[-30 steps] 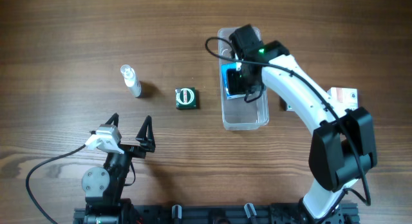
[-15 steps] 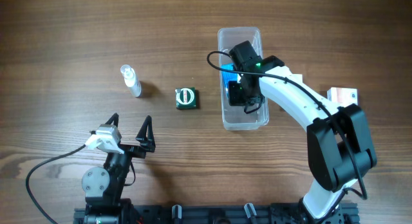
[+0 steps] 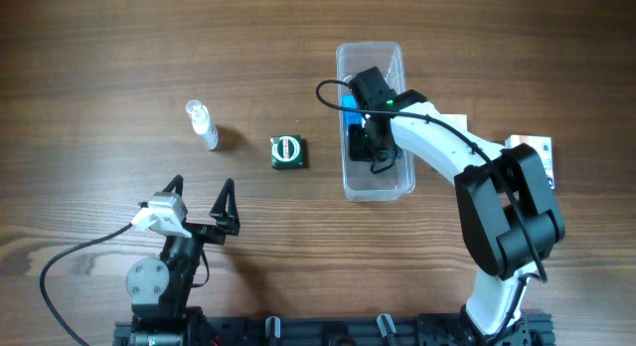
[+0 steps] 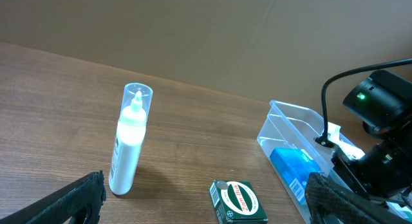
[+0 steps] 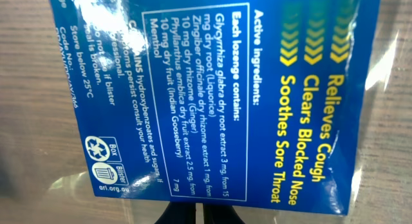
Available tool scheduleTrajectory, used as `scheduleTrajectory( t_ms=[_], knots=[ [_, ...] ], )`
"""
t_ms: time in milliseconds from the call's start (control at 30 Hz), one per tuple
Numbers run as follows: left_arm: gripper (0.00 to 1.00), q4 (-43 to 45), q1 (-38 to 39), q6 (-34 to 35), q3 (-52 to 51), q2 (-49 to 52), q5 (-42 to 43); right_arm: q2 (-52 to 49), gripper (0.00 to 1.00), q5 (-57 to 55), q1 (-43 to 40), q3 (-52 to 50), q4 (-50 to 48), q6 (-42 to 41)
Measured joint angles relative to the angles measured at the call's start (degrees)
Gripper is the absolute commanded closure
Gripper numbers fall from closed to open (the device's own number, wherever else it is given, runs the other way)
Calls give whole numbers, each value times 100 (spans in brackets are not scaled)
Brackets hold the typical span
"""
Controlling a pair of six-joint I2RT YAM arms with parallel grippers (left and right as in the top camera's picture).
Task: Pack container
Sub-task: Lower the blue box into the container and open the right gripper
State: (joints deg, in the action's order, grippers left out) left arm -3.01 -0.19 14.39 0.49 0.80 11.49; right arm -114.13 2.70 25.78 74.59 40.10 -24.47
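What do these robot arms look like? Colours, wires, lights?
The right arm has white curved links, black joints and a green light. The left arm is black, with a white part near its pointed black gripper; black cables loop off both.

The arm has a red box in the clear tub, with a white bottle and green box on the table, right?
No, the box is blue, not red, as the right wrist view shows. It is in the tub, and the bottle and green box are on the table.
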Motion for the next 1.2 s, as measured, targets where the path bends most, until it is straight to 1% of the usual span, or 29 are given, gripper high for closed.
scheduleTrajectory(
  t_ms=[267, 500, 900, 1033, 1200],
  knots=[
    [0, 0, 0, 0, 0, 0, 0, 0, 94, -59, 0, 0, -304, -20],
    [0, 0, 0, 0, 0, 0, 0, 0, 93, -455, 0, 0, -372, -44],
    [0, 0, 0, 0, 0, 0, 0, 0, 93, -540, 0, 0, -713, -44],
    [0, 0, 0, 0, 0, 0, 0, 0, 90, -555, 0, -2, -765, -44],
    [0, 0, 0, 0, 0, 0, 0, 0, 89, -599, 0, 0, -824, -42]
  ],
)
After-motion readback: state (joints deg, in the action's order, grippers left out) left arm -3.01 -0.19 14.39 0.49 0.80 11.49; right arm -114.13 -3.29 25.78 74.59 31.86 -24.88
